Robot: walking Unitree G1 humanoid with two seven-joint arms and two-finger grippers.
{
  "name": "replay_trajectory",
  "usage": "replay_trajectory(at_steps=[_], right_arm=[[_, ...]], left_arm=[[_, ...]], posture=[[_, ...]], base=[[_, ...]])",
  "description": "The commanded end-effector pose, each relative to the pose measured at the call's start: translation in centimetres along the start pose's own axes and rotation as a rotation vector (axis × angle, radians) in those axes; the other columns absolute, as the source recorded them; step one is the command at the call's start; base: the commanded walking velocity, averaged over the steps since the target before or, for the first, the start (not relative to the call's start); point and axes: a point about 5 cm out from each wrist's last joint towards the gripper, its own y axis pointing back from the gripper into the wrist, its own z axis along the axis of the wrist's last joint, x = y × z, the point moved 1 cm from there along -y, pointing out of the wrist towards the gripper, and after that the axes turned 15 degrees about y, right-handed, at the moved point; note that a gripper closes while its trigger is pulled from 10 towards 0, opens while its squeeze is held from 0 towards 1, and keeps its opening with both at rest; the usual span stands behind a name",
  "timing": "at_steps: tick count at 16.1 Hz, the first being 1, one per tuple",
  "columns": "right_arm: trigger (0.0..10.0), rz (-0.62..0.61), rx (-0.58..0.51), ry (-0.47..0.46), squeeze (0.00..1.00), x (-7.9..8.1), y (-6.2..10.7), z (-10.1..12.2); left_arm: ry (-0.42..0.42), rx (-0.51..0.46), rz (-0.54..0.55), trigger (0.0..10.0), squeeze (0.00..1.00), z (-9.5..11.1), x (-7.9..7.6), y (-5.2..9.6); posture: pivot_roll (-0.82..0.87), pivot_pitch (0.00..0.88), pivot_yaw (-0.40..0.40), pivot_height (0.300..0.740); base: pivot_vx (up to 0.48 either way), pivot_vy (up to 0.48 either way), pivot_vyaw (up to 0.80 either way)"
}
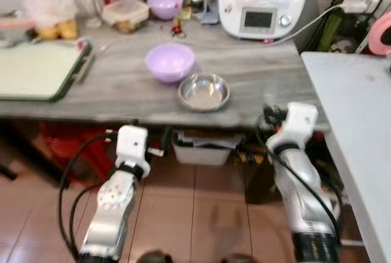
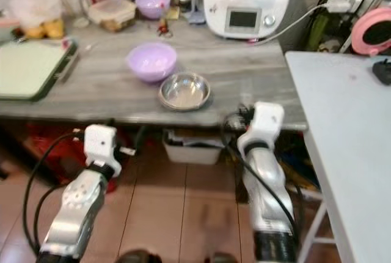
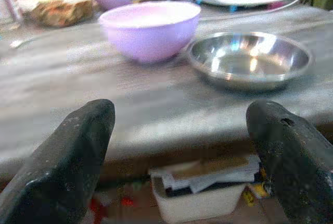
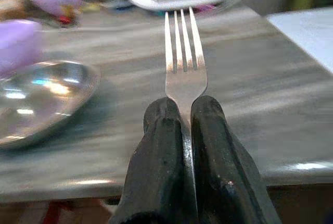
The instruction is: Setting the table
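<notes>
The right gripper [image 4: 183, 114] is closed tight on a fork [image 4: 184, 52]. The two black fingers [image 4: 162, 146] press on the handle from both sides, and the prongs stick out past the tips. The fork is held just above the front edge of the tabletop [image 1: 269, 73], and it points toward a white kitchen machine [image 1: 259, 0] at the back. Off to the left of this gripper a metal bowl [image 1: 204, 91] sits on the tabletop. The fork and the bowl are apart.

The left gripper [image 3: 177, 146] is wide open and holds nothing. It is in front of the tabletop edge, a little higher than the top. Past its fingers [image 3: 78, 146] there is a purple bowl [image 1: 170, 61]. The metal bowl is just beside the purple one, to its right and a bit nearer the gripper. I cannot tell if the two bowls touch.

Farther back from the grippers a small purple bowl [image 1: 165, 4] and a food box [image 1: 125, 13] stand by the wall. A green tray [image 1: 36, 70] lies far off to the left of the left gripper. A white table [image 1: 354, 110] stands to the right of the right gripper. Under the tabletop there is a white bin [image 3: 195, 195] with papers in it.
</notes>
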Motion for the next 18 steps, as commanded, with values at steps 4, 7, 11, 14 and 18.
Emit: replay_trajectory(at_steps=[4,7,11,14,18], right_arm=[[10.0,-0.024,-0.009,0.009,0.0,-0.9,0.3,0.1],[10.0,0.01,-0.007,-0.004,0.0,-0.4,-0.4,0.2],[10.0,0.065,-0.001,-0.033,0.0,0.1,-2.1,0.4],[10.0,0.072,0.033,-0.082,0.0,0.0,-3.9,0.4],[10.0,0.101,0.054,-0.147,0.0,1.4,-5.4,0.5]], left_arm=[[0.028,-0.042,0.001,10.0,0.0,0.9,0.0,0.3],[0.006,-0.056,0.062,10.0,0.0,1.3,1.2,0.7],[0.006,-0.028,0.092,10.0,0.0,1.0,1.7,1.9],[-0.011,-0.013,0.09,10.0,0.0,1.4,2.2,2.6],[-0.028,0.004,0.082,10.0,0.0,1.8,2.4,3.1]], posture=[[-0.03,0.047,0.03,0.74],[-0.02,0.055,0.037,0.74],[0.01,0.09,0.042,0.74],[0.06,0.118,0.06,0.74],[0.09,0.13,0.073,0.74]], base=[[0.24,0.0,0.0],[0.0,0.0,0.0],[0.0,0.0,0.0],[0.0,0.0,0.0],[0.0,0.0,0.0]])
